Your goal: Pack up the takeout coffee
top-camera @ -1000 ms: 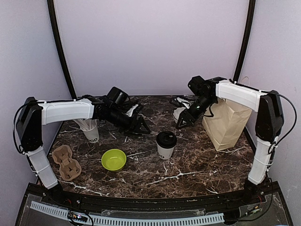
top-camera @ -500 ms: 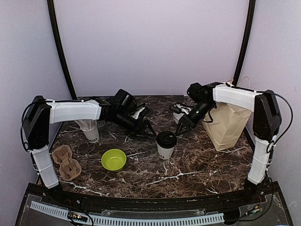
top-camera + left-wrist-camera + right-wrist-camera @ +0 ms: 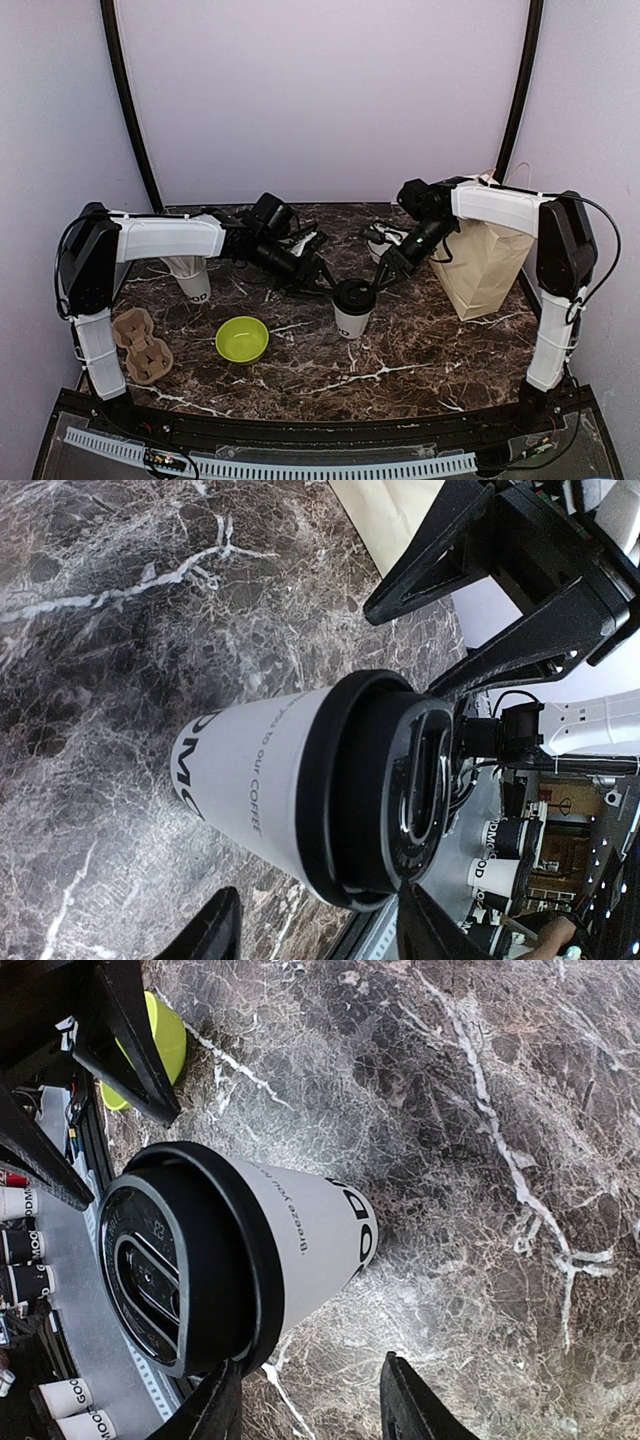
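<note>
One takeout coffee cup [image 3: 353, 314] is shown standing upright near the middle of a dark, white-veined marble surface [image 3: 430, 350]. It is made of white paper, tapered toward the base, and is capped by a round black plastic lid [image 3: 354, 295] with a raised rim and an oval recess on top. Large dark letters are printed around the base, and a thin line of small print ending in "COFFEE" is run up the side. The cup is flanked by both arms. The left tool [image 3: 318, 895] is held wide, its two black fingers spread apart and pointed at the cup from the left. The right tool [image 3: 312, 1360] is likewise spread wide and pointed at the cup from the right. Each tool's tips are seen just beside the lid, but whether the cup is touched cannot be told. A second white cup [image 3: 377, 242] with a dark top is partly hidden behind the right arm, farther back. A lime-green bowl [image 3: 242, 339] is placed left of the lidded cup, and a brown cardboard cup carrier [image 3: 140, 344] lies at the left edge. A white cup of straws [image 3: 192, 276] is half covered by the left arm, and a brown paper bag [image 3: 483, 262] is stood at the right.
</note>
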Robot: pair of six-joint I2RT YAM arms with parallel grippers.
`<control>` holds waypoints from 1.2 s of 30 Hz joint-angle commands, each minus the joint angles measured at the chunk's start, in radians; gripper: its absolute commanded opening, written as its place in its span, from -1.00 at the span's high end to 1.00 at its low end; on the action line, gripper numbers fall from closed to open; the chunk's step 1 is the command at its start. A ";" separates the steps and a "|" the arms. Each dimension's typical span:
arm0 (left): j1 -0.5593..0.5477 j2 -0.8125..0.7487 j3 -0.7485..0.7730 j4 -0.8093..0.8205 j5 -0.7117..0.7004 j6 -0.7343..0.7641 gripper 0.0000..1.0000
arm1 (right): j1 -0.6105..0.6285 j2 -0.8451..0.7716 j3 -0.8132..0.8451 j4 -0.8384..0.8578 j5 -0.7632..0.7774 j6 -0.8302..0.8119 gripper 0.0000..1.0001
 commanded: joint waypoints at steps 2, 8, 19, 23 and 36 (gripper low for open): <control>-0.004 0.016 0.033 -0.004 0.018 0.018 -0.07 | 0.002 0.020 0.000 -0.014 -0.027 -0.011 0.05; -0.004 0.038 0.038 -0.009 0.013 0.025 -0.03 | 0.006 0.039 0.001 -0.015 -0.032 -0.013 0.04; -0.004 0.093 0.025 -0.134 -0.070 0.091 0.03 | 0.019 0.086 -0.001 -0.023 -0.024 -0.014 0.04; -0.003 0.121 0.008 -0.149 -0.087 0.098 0.05 | 0.019 0.104 -0.006 -0.017 -0.006 -0.012 0.04; 0.005 0.187 -0.034 -0.160 -0.081 0.080 0.22 | 0.034 0.158 -0.016 -0.001 0.066 0.029 0.05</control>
